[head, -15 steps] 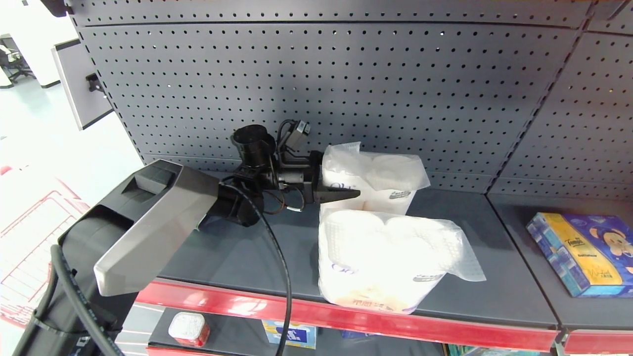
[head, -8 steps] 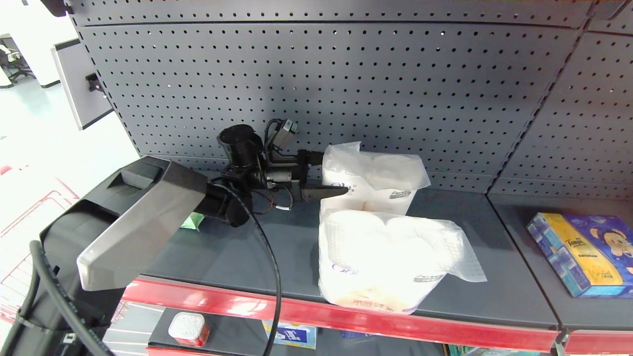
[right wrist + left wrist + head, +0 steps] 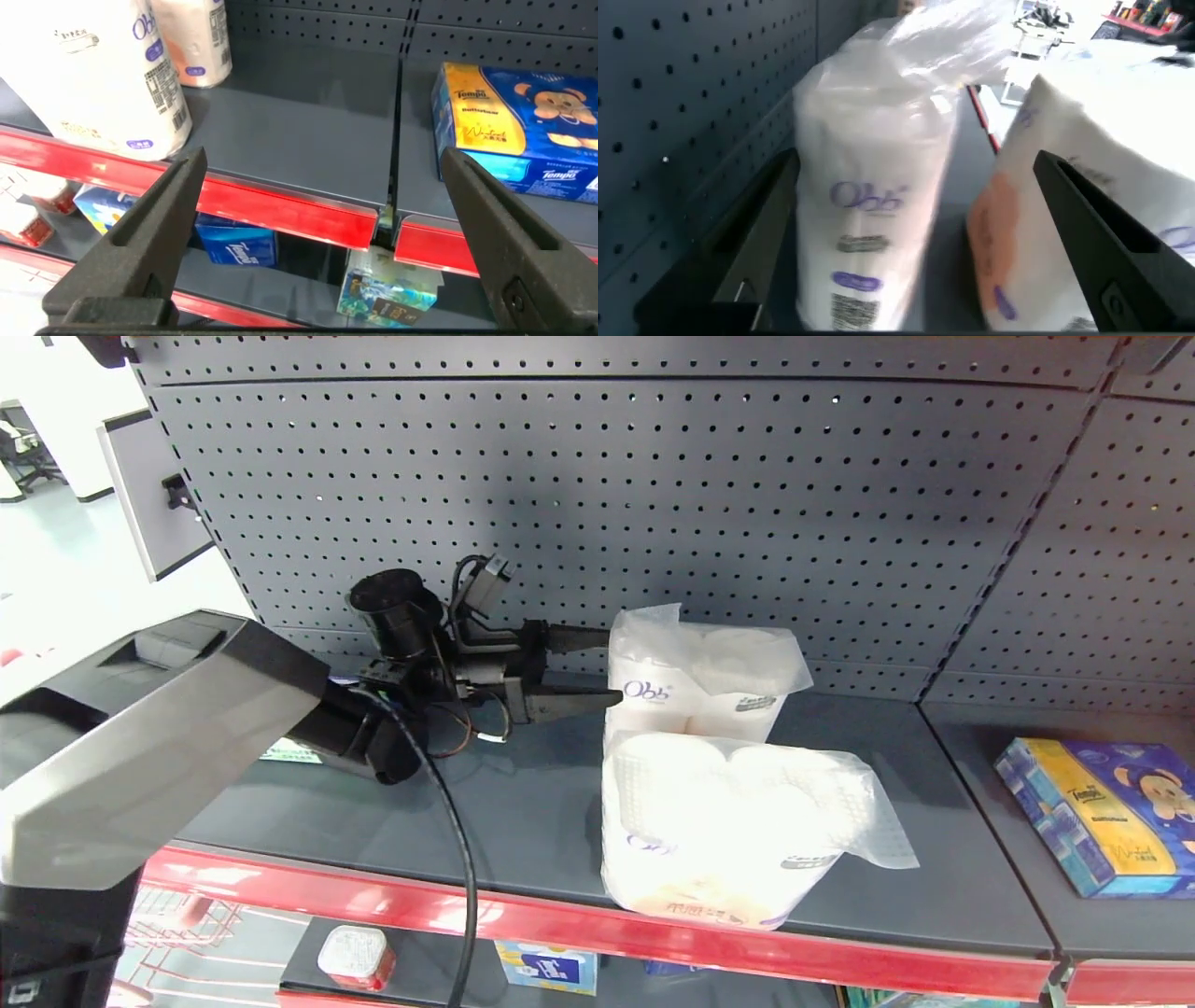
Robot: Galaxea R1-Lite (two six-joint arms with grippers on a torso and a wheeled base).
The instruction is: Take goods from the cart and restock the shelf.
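Note:
Two white tissue roll packs stand on the grey shelf (image 3: 485, 812): the rear pack (image 3: 700, 672) by the pegboard, the front pack (image 3: 728, 821) at the red shelf edge. My left gripper (image 3: 611, 665) is open just left of the rear pack, with its fingertips level with the pack's left side. In the left wrist view the rear pack (image 3: 868, 205) sits ahead between the open fingers and the front pack (image 3: 1092, 187) is beside it. My right gripper (image 3: 324, 159) is open and holds nothing, in front of the shelf's red edge (image 3: 280, 205).
A blue tissue box (image 3: 1102, 812) lies on the shelf section to the right, past a divider gap (image 3: 392, 140). The lower shelf holds a blue box (image 3: 546, 966) and a small red-and-white tin (image 3: 355, 957). The red wire cart (image 3: 177, 924) is at lower left. The pegboard wall (image 3: 653, 504) closes the back.
My left arm has drawn back to the left. Its open fingers, which reached alongside the rear pack, now end at that pack's left side. Both packs stayed put.

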